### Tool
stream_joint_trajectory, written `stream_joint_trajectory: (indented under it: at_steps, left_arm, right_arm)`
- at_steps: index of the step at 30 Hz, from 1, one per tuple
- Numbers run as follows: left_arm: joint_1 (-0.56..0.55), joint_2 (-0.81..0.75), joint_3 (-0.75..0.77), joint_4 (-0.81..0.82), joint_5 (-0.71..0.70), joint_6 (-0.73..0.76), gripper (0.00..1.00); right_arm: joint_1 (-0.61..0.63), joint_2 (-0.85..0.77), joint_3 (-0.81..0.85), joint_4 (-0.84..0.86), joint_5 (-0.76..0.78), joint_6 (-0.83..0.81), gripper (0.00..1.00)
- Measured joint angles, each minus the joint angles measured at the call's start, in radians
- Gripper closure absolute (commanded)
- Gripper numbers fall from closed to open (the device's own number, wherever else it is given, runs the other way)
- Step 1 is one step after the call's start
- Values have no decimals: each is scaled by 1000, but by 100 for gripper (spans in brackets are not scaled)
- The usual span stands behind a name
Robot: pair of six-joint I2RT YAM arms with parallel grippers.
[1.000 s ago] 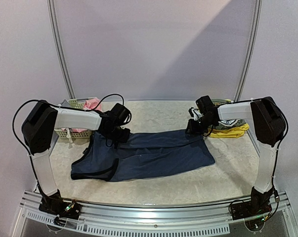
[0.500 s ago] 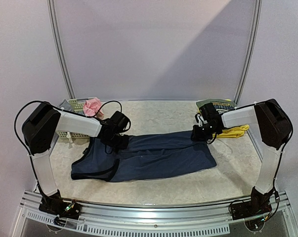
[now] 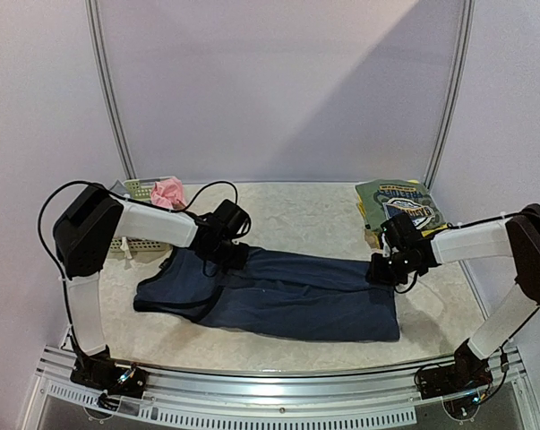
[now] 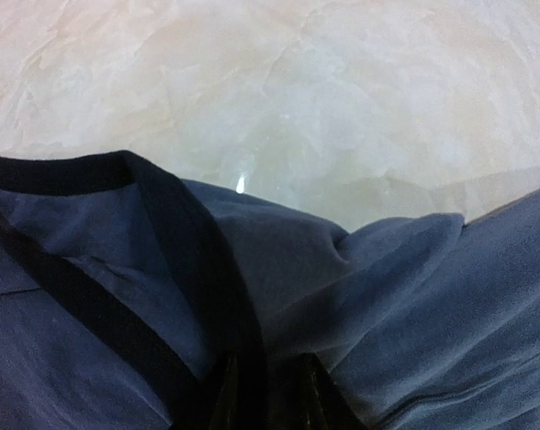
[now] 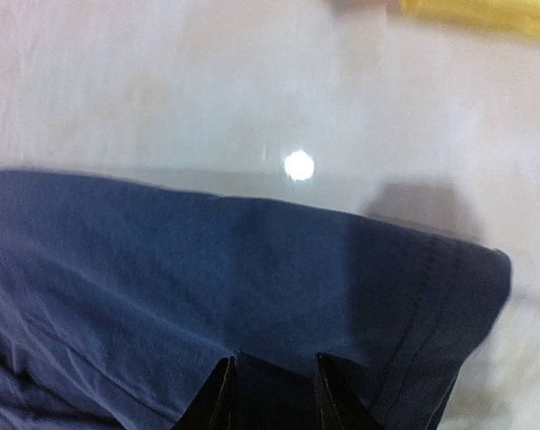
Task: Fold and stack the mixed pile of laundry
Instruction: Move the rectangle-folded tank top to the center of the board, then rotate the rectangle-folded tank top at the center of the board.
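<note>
A long navy sleeveless dress [image 3: 287, 300] lies lengthwise across the table, its dark-trimmed neckline end at the left. My left gripper [image 3: 223, 253] is shut on a bunched fold by the strap, and the left wrist view shows the dress [image 4: 404, 296] pinched between the fingers of the gripper [image 4: 270, 381]. My right gripper [image 3: 388, 269] is shut on the dress's far right hem corner; in the right wrist view that gripper [image 5: 274, 372] has the dress [image 5: 207, 260] running in between its fingers. The rest of the laundry sits apart: a folded printed tee [image 3: 399, 202] and a pink piece [image 3: 169, 191].
A pale-green lattice basket [image 3: 140, 190] stands at the back left with the pink piece on it. The printed tee lies at the back right over a yellow cloth [image 5: 484, 13]. Straight metal frame posts [image 3: 108, 90] rise at both back corners.
Both grippers have dragged the dress toward the near edge and to the right, stretching it out. The right arm has swung down and right, uncovering the printed tee.
</note>
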Motion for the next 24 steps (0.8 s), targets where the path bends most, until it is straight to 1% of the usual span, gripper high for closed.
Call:
stream_joint_trajectory:
  at_steps: [2, 5, 6, 9, 12, 16, 20, 24]
  left_arm:
    - [-9, -2, 1, 0, -2, 12, 71]
    - [-26, -25, -11, -2, -19, 29, 61]
    - [-29, -45, -21, -5, -27, 32, 59]
    - [-37, -116, -28, -25, -66, 53, 54]
    - [-27, -192, -11, -58, -109, 67, 54]
    - [16, -229, 62, -118, -136, 84, 55]
    - [110, -213, 135, -179, -127, 103, 56]
    - [209, -102, 253, -238, -104, 126, 60]
  right_arm:
    - [48, -56, -19, -78, 8, 18, 65]
    - [100, -129, -1, -180, 24, 29, 62]
    - [110, -154, 27, -215, 39, 24, 61]
    - [111, -187, 119, -248, 74, 5, 60]
    - [111, -192, 185, -238, 87, -17, 59]
    - [117, -171, 201, -194, 72, -46, 59]
    - [130, -95, 201, -171, 53, -63, 59]
    - [138, -43, 199, -155, 24, -70, 58]
